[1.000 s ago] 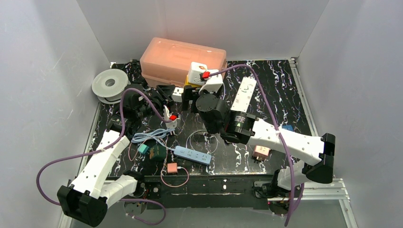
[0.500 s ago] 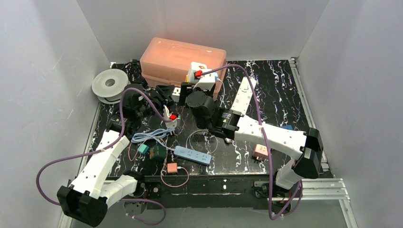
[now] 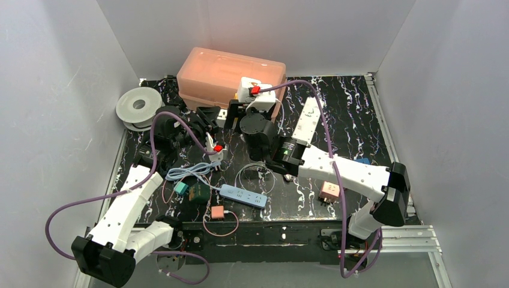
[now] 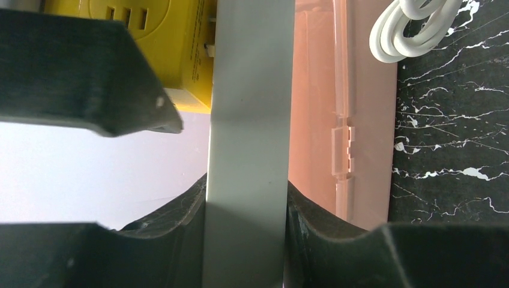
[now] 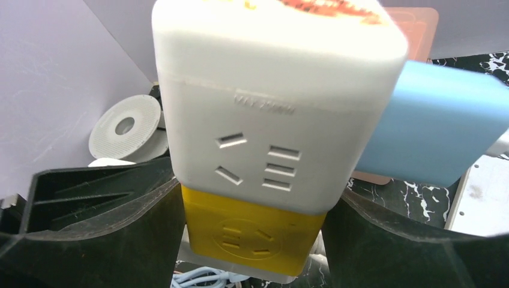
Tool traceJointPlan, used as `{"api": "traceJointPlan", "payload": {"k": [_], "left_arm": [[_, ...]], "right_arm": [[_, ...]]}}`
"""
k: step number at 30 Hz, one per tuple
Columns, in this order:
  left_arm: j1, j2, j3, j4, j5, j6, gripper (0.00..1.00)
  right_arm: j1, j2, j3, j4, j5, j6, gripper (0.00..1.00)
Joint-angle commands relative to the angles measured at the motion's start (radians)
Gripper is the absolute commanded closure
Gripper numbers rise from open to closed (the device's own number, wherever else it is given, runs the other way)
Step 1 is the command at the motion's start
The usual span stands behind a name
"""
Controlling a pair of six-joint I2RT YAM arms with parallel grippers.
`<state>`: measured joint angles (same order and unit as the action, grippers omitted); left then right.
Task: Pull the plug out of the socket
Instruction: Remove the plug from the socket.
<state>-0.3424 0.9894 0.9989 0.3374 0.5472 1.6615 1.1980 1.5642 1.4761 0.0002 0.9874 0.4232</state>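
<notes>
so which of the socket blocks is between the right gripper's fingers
The white cube joined to the yellow cube; the two pink blocks lie far from it.

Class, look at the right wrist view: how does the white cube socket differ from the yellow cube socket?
The white cube socket sits on top; the yellow cube socket is beneath it, touching. The white one has a blue plug on its side; the yellow one's visible face has nothing plugged in. Both are boxy with slot openings on the facing side.
</notes>
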Motion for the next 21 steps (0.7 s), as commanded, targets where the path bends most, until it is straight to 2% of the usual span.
{"api": "traceJointPlan", "payload": {"k": [1,4,7,9,13,17,21], "left_arm": [[-0.002,-0.054,0.069,0.144,0.086,-0.008,1.0],[-0.001,-0.056,0.067,0.143,0.086,-0.008,1.0],[-0.001,-0.059,0.068,0.146,0.086,-0.008,1.0],[-0.002,-0.059,0.071,0.147,0.086,-0.008,1.0],[-0.001,-0.059,0.078,0.148,0.088,-0.009,1.0],[-0.002,-0.063,0.078,0.144,0.089,-0.008,1.0],[-0.002,-0.066,0.073,0.149,0.091,-0.009,1.0]], "right_arm": [[-0.004,-0.059,0.005,0.101,0.024,0.021,0.17],[-0.006,-0.077,-0.025,0.133,0.019,0.037,0.19],[-0.007,-0.077,-0.03,0.119,0.012,0.054,0.29],[-0.006,-0.072,-0.025,0.098,0.009,0.071,0.31],[-0.009,-0.062,-0.013,0.066,-0.002,0.093,0.31],[-0.009,-0.04,0.015,0.018,-0.013,0.129,0.25],[-0.008,-0.024,0.03,0.008,-0.031,0.141,0.25]]}}
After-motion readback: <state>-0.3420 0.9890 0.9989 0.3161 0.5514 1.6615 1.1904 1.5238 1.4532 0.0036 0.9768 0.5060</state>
